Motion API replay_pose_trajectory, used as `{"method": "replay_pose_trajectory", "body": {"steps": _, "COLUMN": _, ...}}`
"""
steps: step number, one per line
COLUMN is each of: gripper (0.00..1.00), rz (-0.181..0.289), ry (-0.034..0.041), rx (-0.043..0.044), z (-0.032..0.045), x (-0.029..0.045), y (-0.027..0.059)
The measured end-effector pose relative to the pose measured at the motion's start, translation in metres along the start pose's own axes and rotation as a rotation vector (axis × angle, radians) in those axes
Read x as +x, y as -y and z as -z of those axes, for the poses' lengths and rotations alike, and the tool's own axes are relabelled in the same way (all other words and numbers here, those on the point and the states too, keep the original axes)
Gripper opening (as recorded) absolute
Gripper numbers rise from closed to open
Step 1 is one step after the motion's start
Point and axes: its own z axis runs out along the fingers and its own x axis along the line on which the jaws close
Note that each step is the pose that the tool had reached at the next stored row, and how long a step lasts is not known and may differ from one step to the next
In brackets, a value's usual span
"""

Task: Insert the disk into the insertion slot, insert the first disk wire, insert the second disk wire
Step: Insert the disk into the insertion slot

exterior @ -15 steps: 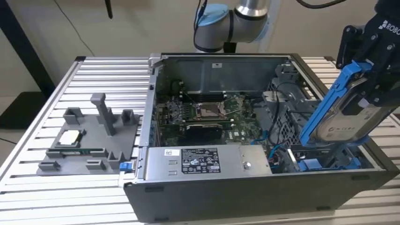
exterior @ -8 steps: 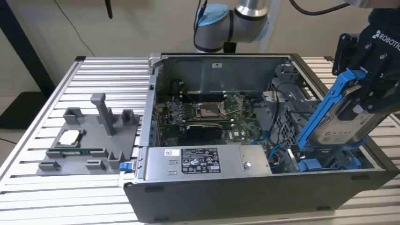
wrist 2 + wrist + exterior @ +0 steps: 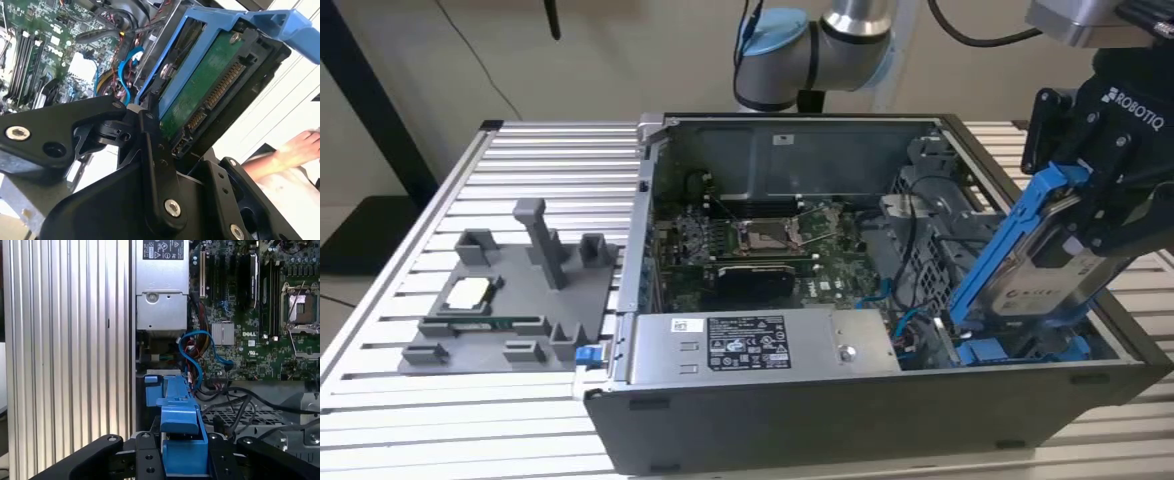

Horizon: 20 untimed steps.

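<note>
Gripper was clamped on the disk, one black finger on each of its broad flat faces; the same grip showed in both wrist views.

- Disk sat steeply tilted at the exterior view's right side of the computer case. Lower end was down by the blue rails of the insertion slot, upper end above the case rim. Not seated flat.
- Second wrist view showed the disk's green circuit board and its connector edge facing the camera.
- First wrist view showed the blue carrier edge-on, pointing toward the power supply.

Labels:
- White printed label on the disk's silver face, too small to read.
- Black sticker with dense print on the power supply.
- White lettering on the gripper body.

Contents:
- Case was open. Inside were the motherboard with an empty CPU socket, and a looped blue cable beside the power supply.
- A perforated metal cage lay under black wires.
- A grey fixture tray on the slatted aluminium table, at the exterior view's left, held a square chip and a memory stick.

A person's hand was visible beyond the disk in the second wrist view.
</note>
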Motion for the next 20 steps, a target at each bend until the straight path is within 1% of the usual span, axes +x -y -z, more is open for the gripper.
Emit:
{"method": "replay_pose_trajectory", "body": {"steps": 11, "gripper": 0.33, "rz": 0.000, "ry": 0.0039, "rx": -0.0001, "z": -0.0135, "x": -0.0001, "y": 0.0037}}
{"method": "replay_pose_trajectory", "body": {"steps": 20, "gripper": 0.33, "rz": 0.000, "ry": 0.0109, "rx": 0.0000, "z": -0.0264, "x": -0.0001, "y": 0.0042}}
